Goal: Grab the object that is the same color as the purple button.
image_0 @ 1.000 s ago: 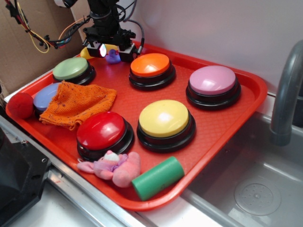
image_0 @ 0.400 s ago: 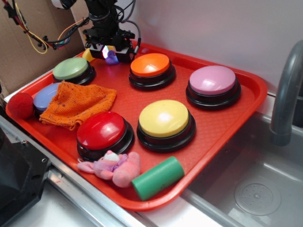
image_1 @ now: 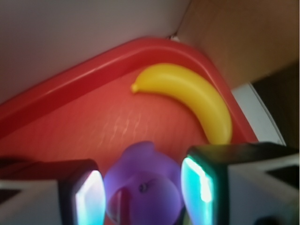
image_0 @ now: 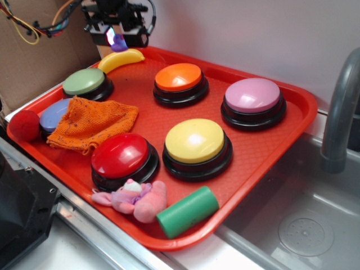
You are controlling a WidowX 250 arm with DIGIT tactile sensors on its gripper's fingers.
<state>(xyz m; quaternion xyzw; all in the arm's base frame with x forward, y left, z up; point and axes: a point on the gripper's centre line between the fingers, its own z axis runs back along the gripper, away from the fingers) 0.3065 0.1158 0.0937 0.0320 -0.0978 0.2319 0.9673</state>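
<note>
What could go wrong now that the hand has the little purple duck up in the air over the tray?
The purple duck is tiny and rounded, pinched only at its sides by the hand, so it might squirt out. If it drops, it may land by the banana or bounce over the tray rim at that back corner. The cables hanging nearby could snag.

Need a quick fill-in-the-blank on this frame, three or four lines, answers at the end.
1. The pincer is shut on the small purple rubber ____.
2. The held toy hangs above the yellow plastic banana, which lies on the red plastic ____.
3. The round button with the lilac-pink dome stands to the right of the button with the ____ dome.
4. The orange knitted cloth partly covers the button with the periwinkle-____ dome.

Missing words: duck; tray; orange; blue
</note>
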